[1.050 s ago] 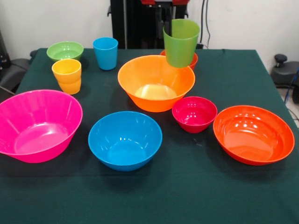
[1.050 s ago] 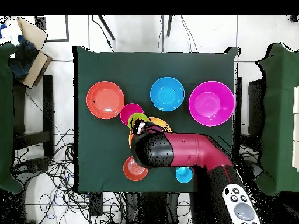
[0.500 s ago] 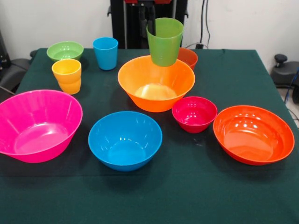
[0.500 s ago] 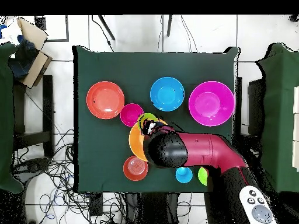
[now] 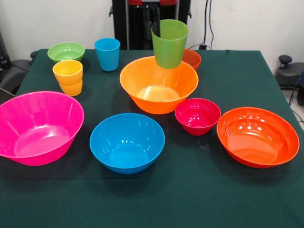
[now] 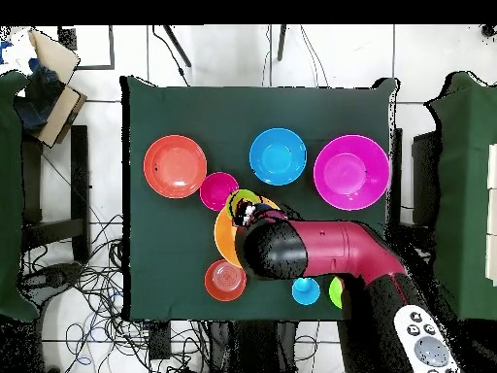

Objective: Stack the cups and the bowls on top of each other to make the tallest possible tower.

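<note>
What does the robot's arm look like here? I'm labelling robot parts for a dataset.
In the overhead view the arm is a thick, rounded tube in glossy red, capped by a bulbous black joint. Near the base sits a light grey oval panel with small dark round buttons. In the front view only dark parts of the gripper show behind the green cup.

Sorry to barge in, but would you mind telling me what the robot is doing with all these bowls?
The arm is holding the green cup in the air above the big orange bowl, gripper at its rim. No stack exists yet: the pink bowl, blue bowl, magenta bowl, red-orange bowl, blue cup and yellow-orange cup sit separately on the green table.
</note>
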Tool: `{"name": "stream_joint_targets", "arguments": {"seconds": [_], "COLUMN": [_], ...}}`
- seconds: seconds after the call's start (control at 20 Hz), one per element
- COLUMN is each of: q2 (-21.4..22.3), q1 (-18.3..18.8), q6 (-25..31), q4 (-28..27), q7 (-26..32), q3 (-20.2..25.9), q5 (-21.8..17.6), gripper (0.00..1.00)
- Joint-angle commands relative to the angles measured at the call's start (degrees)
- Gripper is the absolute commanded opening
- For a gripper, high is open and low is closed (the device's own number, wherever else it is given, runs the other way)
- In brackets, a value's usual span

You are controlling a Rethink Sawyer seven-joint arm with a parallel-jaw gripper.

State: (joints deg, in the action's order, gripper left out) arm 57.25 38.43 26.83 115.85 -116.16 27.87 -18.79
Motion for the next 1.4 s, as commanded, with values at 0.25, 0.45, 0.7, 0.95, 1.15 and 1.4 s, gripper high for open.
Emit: {"name": "stream_joint_targets", "arguments": {"seconds": [0.25,0.45,0.7,0.95,1.15,1.4], "q2": [-2.95,-2.43,-2.82,-2.94,-2.68,-2.8], "q1": [-0.61,-1.14,-1.27,-1.93,-2.42,-2.72], "q6": [4.99,4.82,4.15,5.17,5.2,5.61], "q4": [-0.58,-1.23,-1.75,-2.15,-1.96,-2.16], "q7": [9.54,9.14,9.12,7.82,6.98,6.77], "q3": [4.78,4.18,4.67,4.38,3.97,3.82], "q5": [-6.17,-7.95,-8.45,-7.98,-7.87,-7.57], "gripper": [0.0,1.0,1.0,1.0,1.0,1.0]}}
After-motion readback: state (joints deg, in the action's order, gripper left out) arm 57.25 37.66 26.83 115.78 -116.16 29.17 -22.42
